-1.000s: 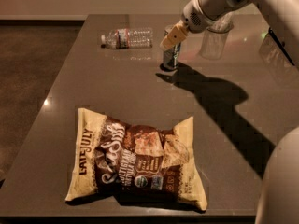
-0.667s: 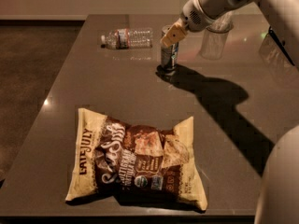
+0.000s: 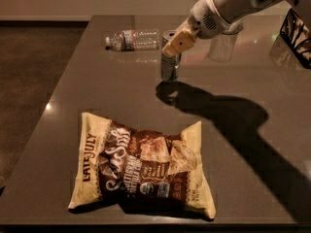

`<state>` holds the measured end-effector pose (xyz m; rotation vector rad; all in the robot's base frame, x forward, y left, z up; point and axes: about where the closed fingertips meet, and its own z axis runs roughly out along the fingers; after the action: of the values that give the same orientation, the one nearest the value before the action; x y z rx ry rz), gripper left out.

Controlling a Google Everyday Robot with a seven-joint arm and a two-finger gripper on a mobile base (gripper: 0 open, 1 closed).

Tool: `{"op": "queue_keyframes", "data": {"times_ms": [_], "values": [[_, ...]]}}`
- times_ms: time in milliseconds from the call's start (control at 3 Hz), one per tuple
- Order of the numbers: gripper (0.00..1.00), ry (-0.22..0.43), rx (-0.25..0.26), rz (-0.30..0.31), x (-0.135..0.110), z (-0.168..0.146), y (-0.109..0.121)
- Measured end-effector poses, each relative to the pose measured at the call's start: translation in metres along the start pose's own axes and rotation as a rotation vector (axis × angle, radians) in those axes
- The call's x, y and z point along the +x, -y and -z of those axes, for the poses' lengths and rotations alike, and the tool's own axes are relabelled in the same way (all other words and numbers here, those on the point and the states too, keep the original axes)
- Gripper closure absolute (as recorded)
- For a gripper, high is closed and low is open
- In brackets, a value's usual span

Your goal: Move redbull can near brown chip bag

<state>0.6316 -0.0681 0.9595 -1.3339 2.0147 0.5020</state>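
Note:
The redbull can (image 3: 170,68) is upright on the far middle of the dark table (image 3: 73,96), and its top is partly hidden by a tan finger. My gripper (image 3: 174,42) comes in from the upper right and is shut on the can's upper part. The can's base is at or just above the tabletop. The brown chip bag (image 3: 141,166) lies flat near the front edge, well in front of the can and a little to its left, with a stretch of table between them.
A clear plastic water bottle (image 3: 133,39) lies on its side at the back, left of the can. A clear glass tumbler (image 3: 222,46) stands behind the arm. A black patterned object (image 3: 297,35) is at the right edge. The arm's shadow falls across the table's right half.
The gripper and the can have shifted slightly left and toward the front of the table, closer to the bag. The bag, bottle and tumbler have not moved.

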Motion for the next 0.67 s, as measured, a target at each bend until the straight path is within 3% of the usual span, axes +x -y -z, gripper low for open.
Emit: {"op": "queue_keyframes", "data": {"times_ms": [333,667], "values": [[1.00,0.018,-0.131,0.116,-0.002,0.009,-0.075],[1.00,0.019,-0.188,0.180,0.000,0.014,-0.111]]}}
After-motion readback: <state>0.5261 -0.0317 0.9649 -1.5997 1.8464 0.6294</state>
